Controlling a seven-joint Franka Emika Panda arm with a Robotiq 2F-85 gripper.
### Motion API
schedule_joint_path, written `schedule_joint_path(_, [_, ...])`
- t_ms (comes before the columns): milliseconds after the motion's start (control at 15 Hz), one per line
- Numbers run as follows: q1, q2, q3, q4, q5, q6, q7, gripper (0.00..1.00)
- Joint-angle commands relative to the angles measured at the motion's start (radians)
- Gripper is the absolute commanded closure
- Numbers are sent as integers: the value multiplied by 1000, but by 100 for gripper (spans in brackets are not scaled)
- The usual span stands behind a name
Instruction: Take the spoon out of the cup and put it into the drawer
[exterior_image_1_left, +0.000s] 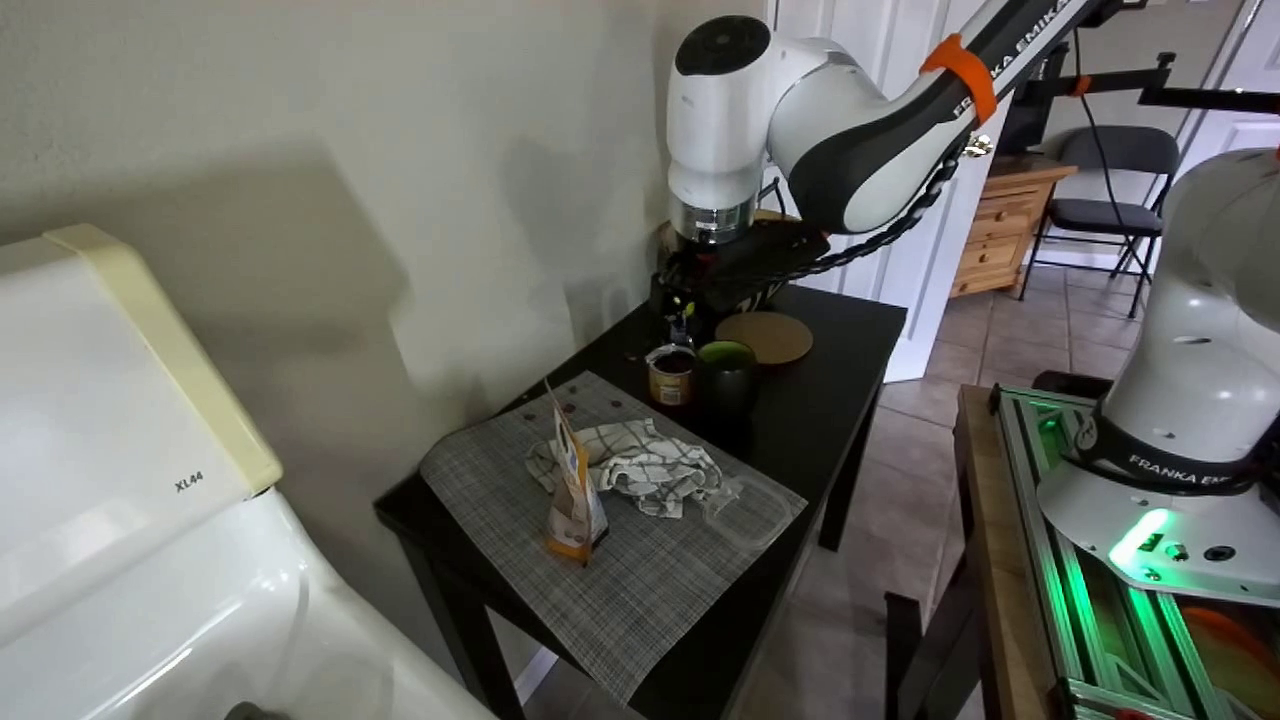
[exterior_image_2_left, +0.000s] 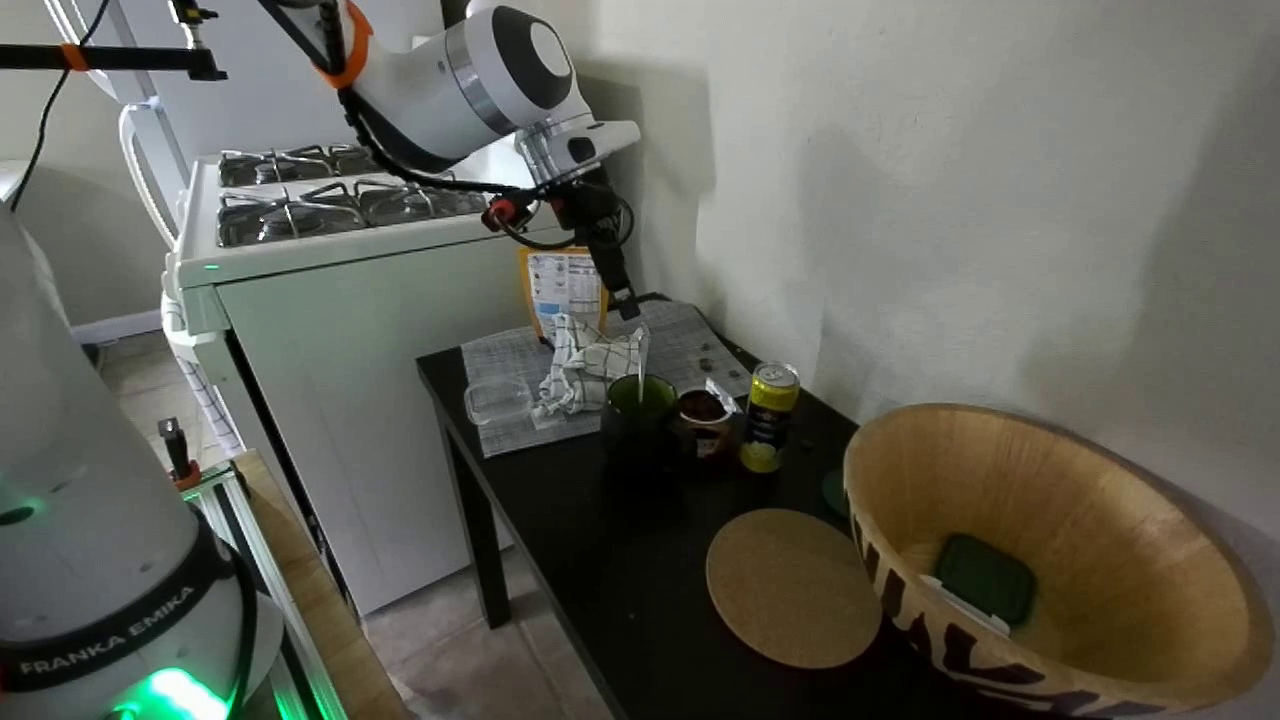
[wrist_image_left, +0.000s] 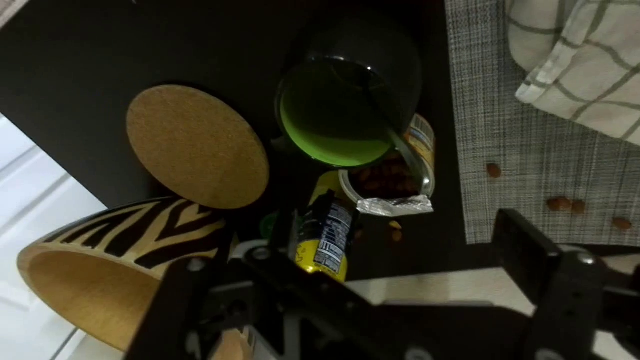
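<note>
Higher than the cup (exterior_image_2_left: 638, 428), my gripper (wrist_image_left: 400, 222) hangs empty, spread wide. The spoon (wrist_image_left: 412, 159) leans in the cup, handle above the rim; I should straddle that handle, pinch it squarely, then lift straight, sparing the tin (exterior_image_2_left: 706, 442) beside the cup.

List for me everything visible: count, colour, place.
Table: 1, black, by wall
Cup: 1, dark, table
Spoon: 1, silver, in cup
Tub: 1, yellowish, beside cup
Can: 1, yellow and black, beside tub
Disc: 1, brown, table
Bowl: 1, tan, table
Mat: 1, grey, table
Cloth: 1, white, mat
Pouch: 1, orange and white, mat
Container: 1, clear, mat
Stove: 1, white, beside table
Chair: 1, dark, background
Chest: 1, brown, background
Gripper: 1, black, above table
Arm: 1, white, over table
</note>
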Motion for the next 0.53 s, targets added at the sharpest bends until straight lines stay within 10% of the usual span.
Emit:
schedule_joint_path(0, [-14, 34, -12, 24, 17, -48, 17, 0])
schedule_joint_path(467, [-17, 129, -38, 81, -10, 6, 18, 0])
